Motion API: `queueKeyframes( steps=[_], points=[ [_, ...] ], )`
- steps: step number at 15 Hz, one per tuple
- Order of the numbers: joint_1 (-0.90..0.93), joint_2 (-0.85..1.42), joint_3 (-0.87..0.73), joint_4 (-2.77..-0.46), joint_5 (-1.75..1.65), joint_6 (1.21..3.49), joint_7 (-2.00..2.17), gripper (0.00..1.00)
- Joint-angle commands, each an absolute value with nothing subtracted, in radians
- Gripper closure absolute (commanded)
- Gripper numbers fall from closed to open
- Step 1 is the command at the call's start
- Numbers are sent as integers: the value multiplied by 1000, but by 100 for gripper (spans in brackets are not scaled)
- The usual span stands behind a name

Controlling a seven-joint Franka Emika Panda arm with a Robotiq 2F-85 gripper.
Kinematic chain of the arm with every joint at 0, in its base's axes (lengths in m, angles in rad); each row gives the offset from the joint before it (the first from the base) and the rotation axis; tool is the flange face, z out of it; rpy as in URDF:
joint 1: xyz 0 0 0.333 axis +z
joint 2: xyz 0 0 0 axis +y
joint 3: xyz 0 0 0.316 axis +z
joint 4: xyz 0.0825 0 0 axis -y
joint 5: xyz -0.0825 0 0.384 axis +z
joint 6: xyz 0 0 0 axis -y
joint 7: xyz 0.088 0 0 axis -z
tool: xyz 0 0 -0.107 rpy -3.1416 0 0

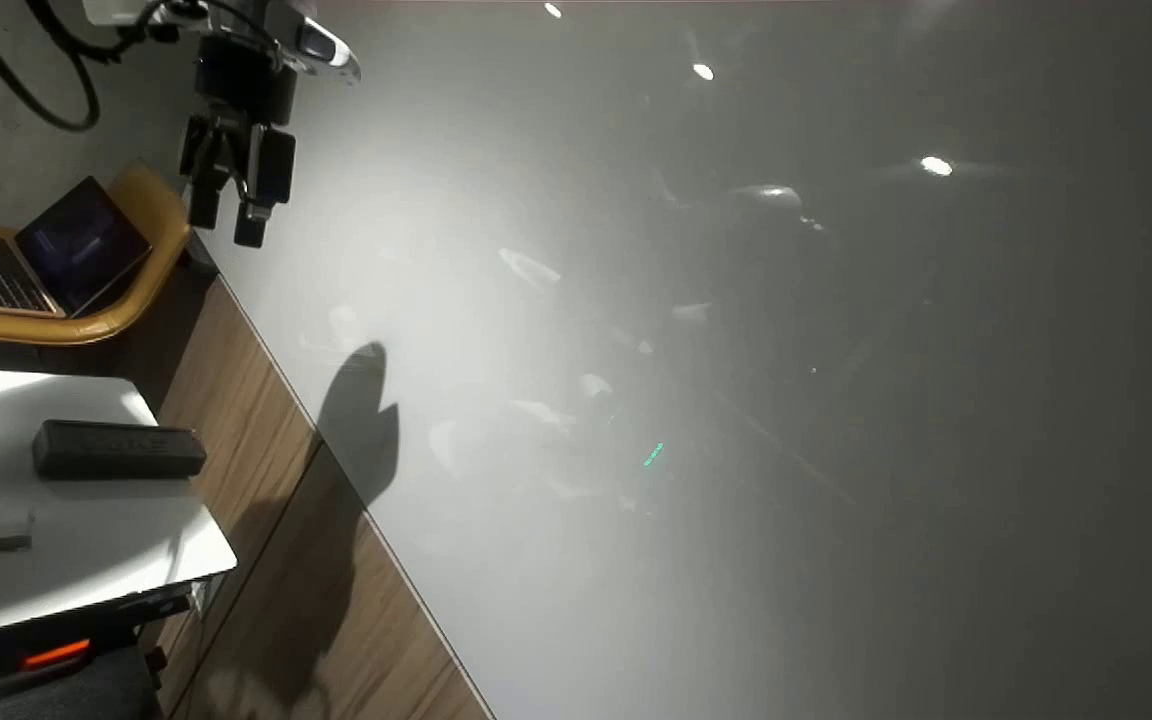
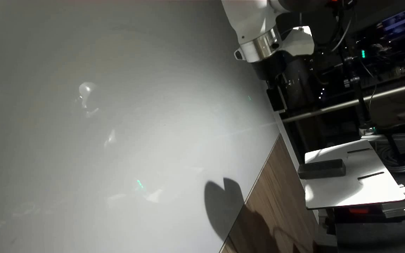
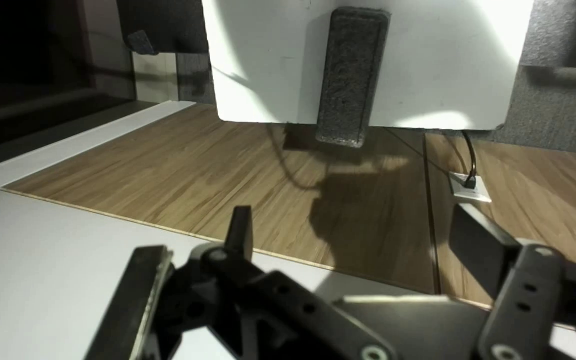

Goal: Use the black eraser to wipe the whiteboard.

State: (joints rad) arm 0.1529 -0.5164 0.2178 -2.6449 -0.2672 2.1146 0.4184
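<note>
The black eraser [image 1: 118,449] lies flat on the small white tabletop in both exterior views [image 2: 322,169], one end sticking out past its edge. It also shows in the wrist view [image 3: 352,75], upper middle. The whiteboard [image 1: 736,400] is a large pale glossy panel with light glints and a short green streak; it fills much of both exterior views [image 2: 118,123] and shows at the lower left of the wrist view [image 3: 23,270]. My gripper [image 1: 226,222] is open and empty, above and apart from the eraser. In the wrist view its fingers [image 3: 363,240] stand wide apart.
The white tabletop [image 1: 86,515] stands beside a wood panel [image 1: 236,390] that borders the whiteboard. An open laptop [image 1: 86,240] rests on a yellow chair [image 1: 164,225]. A plugged cable [image 3: 469,182] sits on the wood. A metal bar [image 2: 350,103] runs behind the arm.
</note>
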Motion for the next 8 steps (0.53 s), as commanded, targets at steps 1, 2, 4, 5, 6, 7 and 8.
queueKeyframes(
  steps=[1,2,4,5,6,7,8],
  points=[
    [143,-553,244,-2638,-236,2074,398,0],
    [153,-590,252,-2637,-223,2040,391,0],
    [164,-638,262,-2644,-214,2015,389,0],
    [165,-648,263,-2649,-213,2015,388,0],
    [165,-649,263,-2652,-213,2015,387,0],
    [165,-648,263,-2654,-213,2015,387,0],
    [165,-648,263,-2654,-213,2015,387,0]
  ],
)
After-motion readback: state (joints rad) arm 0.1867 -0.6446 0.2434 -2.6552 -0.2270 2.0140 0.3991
